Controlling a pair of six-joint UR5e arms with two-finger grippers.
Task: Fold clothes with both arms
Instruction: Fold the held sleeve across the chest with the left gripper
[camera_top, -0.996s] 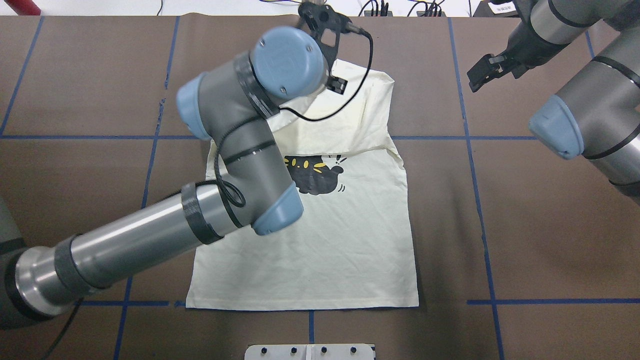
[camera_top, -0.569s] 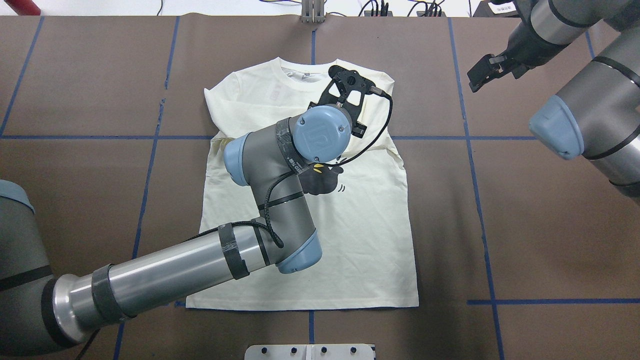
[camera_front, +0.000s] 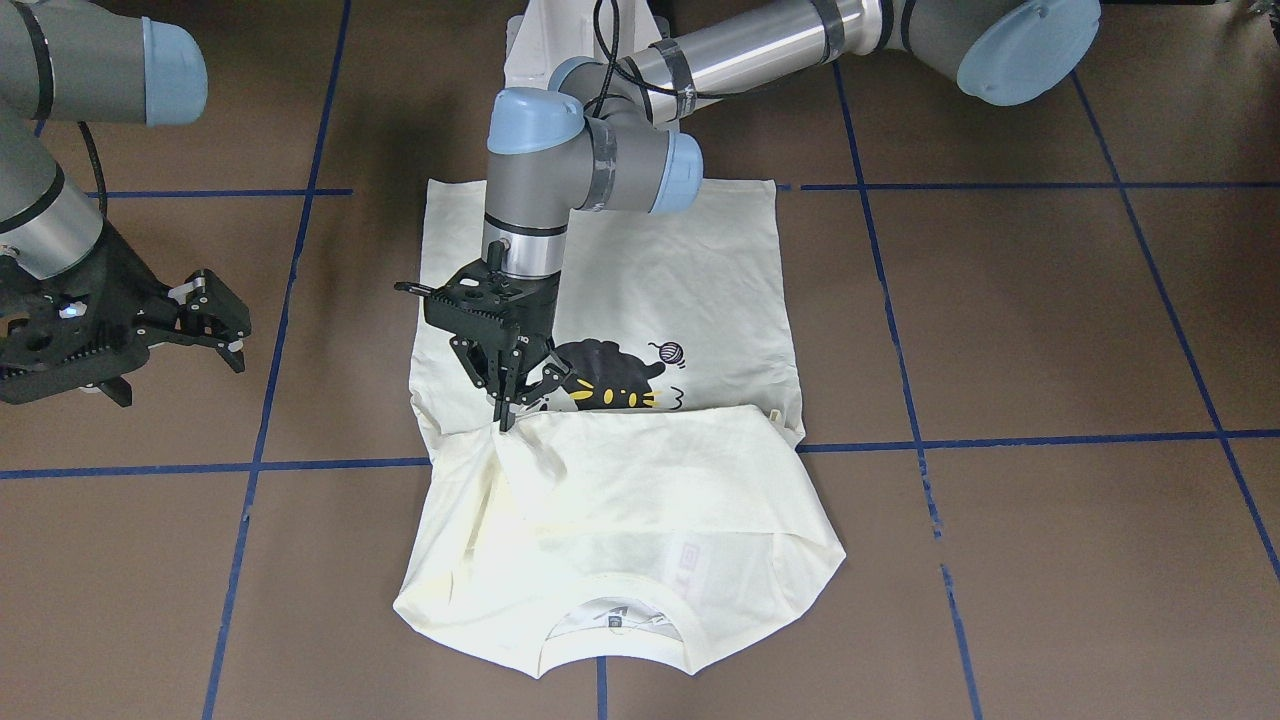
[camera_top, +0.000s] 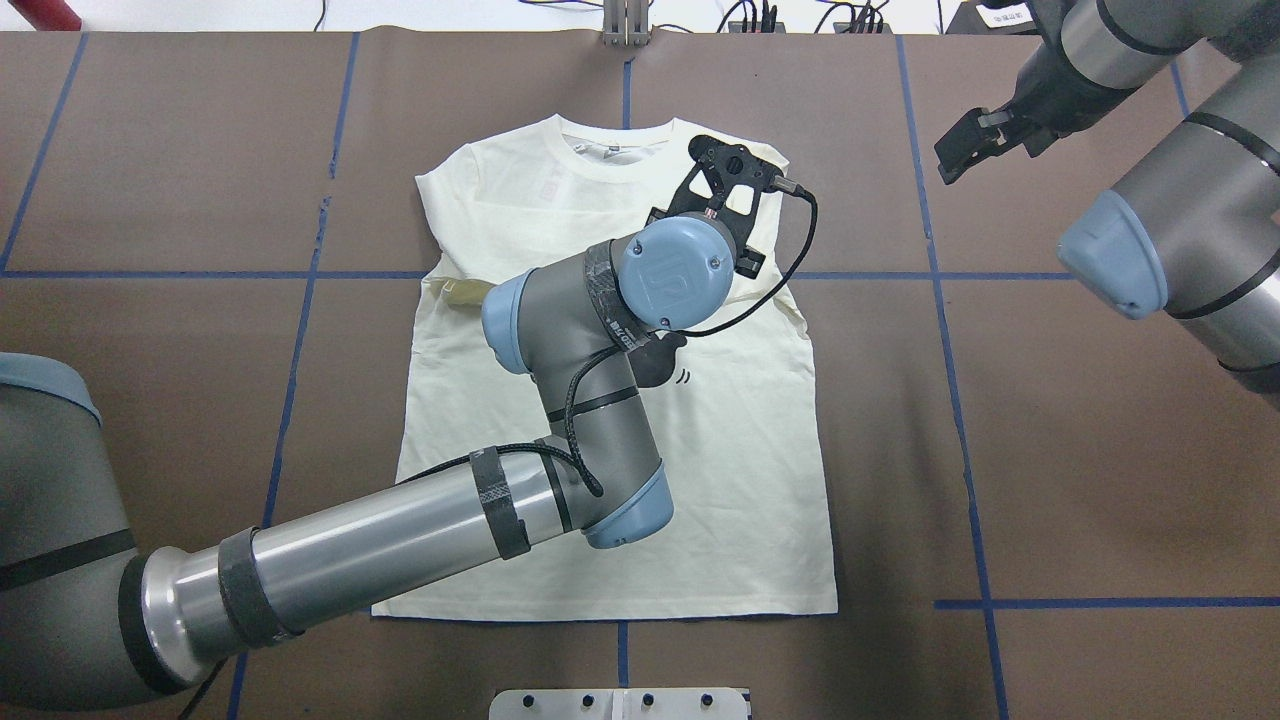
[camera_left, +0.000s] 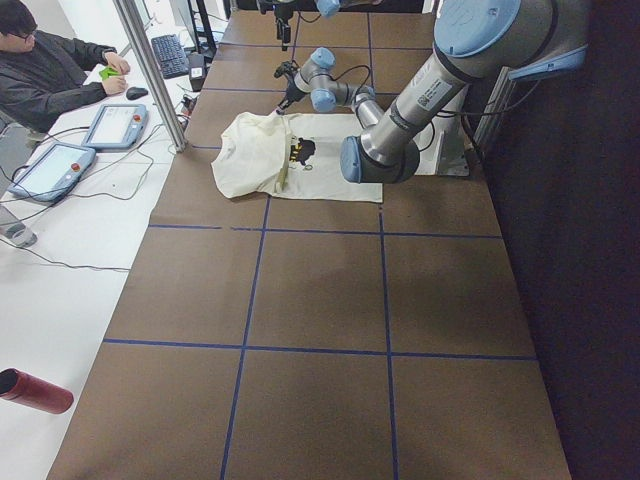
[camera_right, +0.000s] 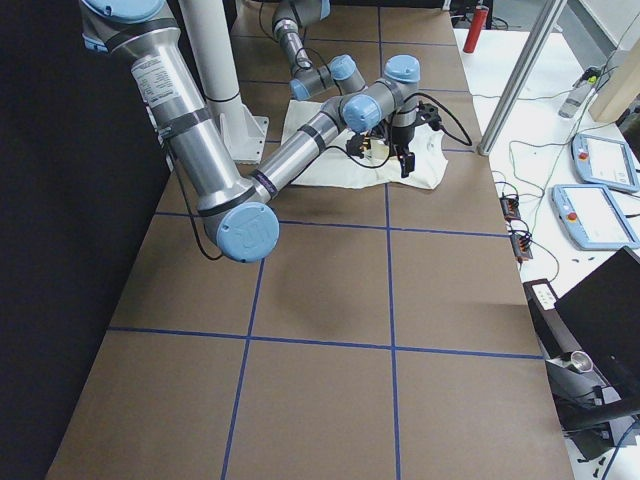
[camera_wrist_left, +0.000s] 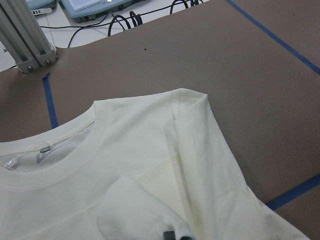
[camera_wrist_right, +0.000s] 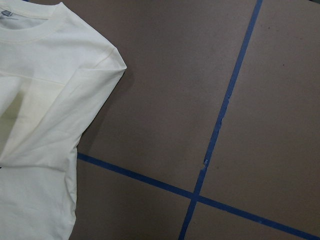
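Now the T-shirt (camera_front: 650, 500) lies flat on the brown surface (camera_front: 1000, 300), print up and collar away from the robot, with a folded layer across the chest just beside the cat print (camera_front: 610, 375). The left hand (camera_front: 505, 405) is pinched tight on that layer's edge. The right hand (camera_front: 222, 322) hangs spread wide, well apart from the cloth. To do this well, I would lower the pinched edge flat, release only once it rests, then lift straight up so nothing drags
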